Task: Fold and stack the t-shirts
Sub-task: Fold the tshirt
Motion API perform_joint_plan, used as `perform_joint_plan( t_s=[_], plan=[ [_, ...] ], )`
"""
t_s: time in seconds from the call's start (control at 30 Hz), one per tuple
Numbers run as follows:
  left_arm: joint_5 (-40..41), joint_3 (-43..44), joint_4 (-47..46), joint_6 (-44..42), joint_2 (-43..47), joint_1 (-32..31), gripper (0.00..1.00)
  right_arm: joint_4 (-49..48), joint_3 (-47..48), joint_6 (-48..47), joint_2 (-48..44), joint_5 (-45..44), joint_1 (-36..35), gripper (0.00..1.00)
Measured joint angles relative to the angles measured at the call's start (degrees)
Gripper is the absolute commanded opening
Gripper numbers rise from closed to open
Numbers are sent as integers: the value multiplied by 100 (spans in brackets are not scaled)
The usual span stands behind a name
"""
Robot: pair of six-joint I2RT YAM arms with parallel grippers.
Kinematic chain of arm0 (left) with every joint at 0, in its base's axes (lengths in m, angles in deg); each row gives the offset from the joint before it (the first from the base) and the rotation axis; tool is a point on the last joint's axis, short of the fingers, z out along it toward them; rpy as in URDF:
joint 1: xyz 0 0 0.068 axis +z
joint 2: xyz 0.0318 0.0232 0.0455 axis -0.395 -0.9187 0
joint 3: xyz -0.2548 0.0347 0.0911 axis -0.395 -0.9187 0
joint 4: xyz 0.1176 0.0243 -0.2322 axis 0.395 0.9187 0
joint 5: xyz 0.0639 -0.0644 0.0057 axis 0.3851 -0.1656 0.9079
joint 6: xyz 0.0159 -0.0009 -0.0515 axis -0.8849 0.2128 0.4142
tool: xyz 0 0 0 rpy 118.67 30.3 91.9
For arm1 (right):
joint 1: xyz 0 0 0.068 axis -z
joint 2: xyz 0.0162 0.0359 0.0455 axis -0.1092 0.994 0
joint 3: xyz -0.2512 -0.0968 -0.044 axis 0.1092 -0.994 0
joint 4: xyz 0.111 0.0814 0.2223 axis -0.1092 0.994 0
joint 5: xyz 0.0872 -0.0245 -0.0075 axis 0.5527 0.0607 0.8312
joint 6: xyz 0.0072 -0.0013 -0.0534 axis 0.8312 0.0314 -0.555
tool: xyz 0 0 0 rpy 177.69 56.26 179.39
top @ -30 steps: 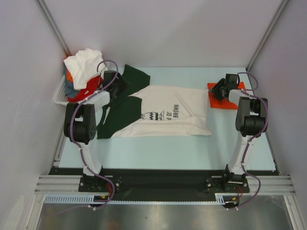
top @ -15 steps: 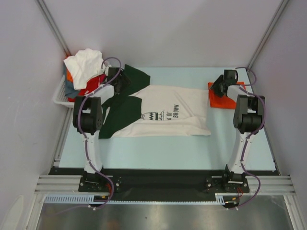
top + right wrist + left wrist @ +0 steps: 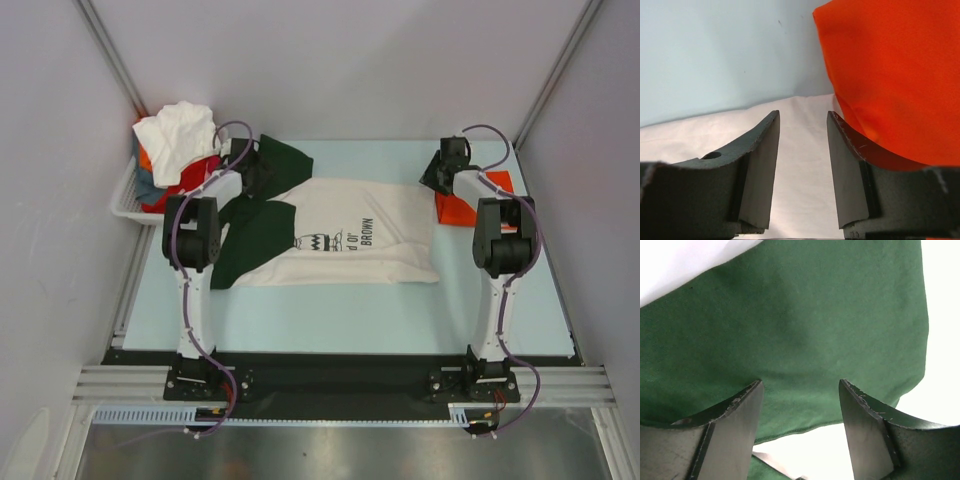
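A cream t-shirt [image 3: 350, 235] with dark green sleeves and a small dark chest print lies spread flat mid-table. My left gripper [image 3: 258, 170] hovers open over its far green sleeve [image 3: 790, 315]; the sleeve's hem runs between the fingers of the left gripper [image 3: 800, 390], and nothing is gripped. My right gripper [image 3: 437, 172] is open over the cream shirt's far right corner [image 3: 715, 135]. In the right wrist view, cream cloth lies under the gap of the right gripper [image 3: 802, 120]. A folded orange-red t-shirt [image 3: 470, 205] lies just right of it, close up [image 3: 890, 75].
A white slotted basket [image 3: 122, 205] stands at the far left, piled with a white shirt [image 3: 178, 135] and a red one [image 3: 195, 175]. The pale blue table top [image 3: 330, 310] is walled in by grey panels on the left, right and back.
The right gripper has swung left, off the orange-red shirt to the cream shirt's far right corner. The left arm has stretched out further, its gripper shifting slightly right over the green sleeve.
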Motion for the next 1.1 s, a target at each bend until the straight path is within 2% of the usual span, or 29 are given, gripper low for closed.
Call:
perform_joint_plan(
  t_s=[0.47, 0.53, 0.6, 0.73, 0.93, 1.1],
  plan=[
    [90, 105, 125, 79, -42, 17, 69, 699, 782, -175, 570, -531, -52, 46],
    [166, 140, 208, 70, -42, 17, 70, 765, 813, -199, 573, -529, -55, 41],
    [219, 192, 286, 20, -42, 17, 71, 785, 820, -214, 579, -518, -52, 31],
    [372, 391, 463, -186, -42, 17, 74, 813, 820, -225, 616, -376, -37, 1],
    [564, 1250, 472, -577, -223, 17, 80, 651, 741, -136, 625, 168, 57, 0],
    [577, 1875, 46, -741, -573, 17, 87, 240, 474, -17, 592, 702, 153, 0]
  ],
)
